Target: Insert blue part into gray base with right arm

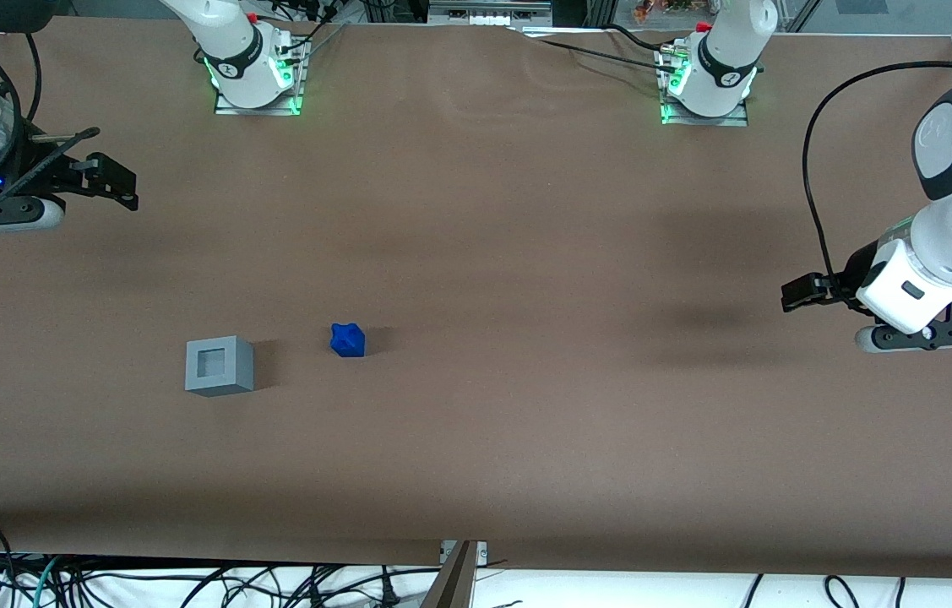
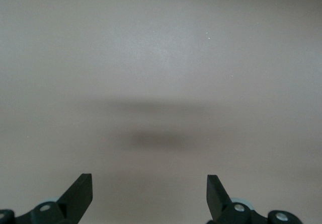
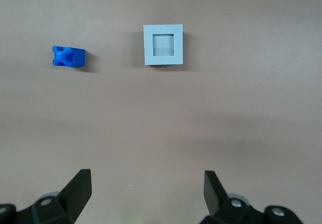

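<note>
The blue part (image 1: pixel 348 339) lies on the brown table, apart from the gray base (image 1: pixel 194 366) and beside it, on the side toward the parked arm. The base stands upright with its square socket empty. My right gripper (image 1: pixel 125 187) hangs above the table at the working arm's end, farther from the front camera than both things and well away from them. In the right wrist view the gripper (image 3: pixel 147 178) is open and empty, with the blue part (image 3: pixel 68 57) and the gray base (image 3: pixel 149 44) both ahead of its fingertips.
The brown table cover (image 1: pixel 476 253) carries two arm bases with green lights (image 1: pixel 252 80) (image 1: pixel 708 84) along the edge farthest from the front camera. The parked arm (image 1: pixel 940 245) hangs over its end. Cables (image 1: pixel 188 583) lie below the near edge.
</note>
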Action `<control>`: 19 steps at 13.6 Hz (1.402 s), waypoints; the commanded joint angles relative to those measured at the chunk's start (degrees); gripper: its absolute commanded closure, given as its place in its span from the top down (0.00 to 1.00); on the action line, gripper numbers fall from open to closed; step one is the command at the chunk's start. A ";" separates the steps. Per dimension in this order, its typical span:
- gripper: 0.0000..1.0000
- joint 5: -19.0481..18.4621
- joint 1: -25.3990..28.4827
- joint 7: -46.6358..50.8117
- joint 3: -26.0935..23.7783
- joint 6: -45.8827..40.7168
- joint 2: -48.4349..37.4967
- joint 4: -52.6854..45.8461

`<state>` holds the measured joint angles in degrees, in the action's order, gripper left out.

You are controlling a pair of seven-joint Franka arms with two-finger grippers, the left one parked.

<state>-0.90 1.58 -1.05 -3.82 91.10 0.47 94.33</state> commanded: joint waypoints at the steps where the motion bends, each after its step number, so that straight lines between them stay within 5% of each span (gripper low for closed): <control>1: 0.99 -0.69 -0.87 -1.32 -0.66 -1.28 0.49 -1.61; 16: 0.99 0.28 -0.79 -0.45 -0.83 -0.66 0.76 -0.82; 19: 0.99 4.22 -0.70 -0.36 -1.01 4.50 3.12 2.33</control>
<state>0.99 1.58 -1.15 -4.02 92.34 1.87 94.89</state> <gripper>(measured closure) 0.009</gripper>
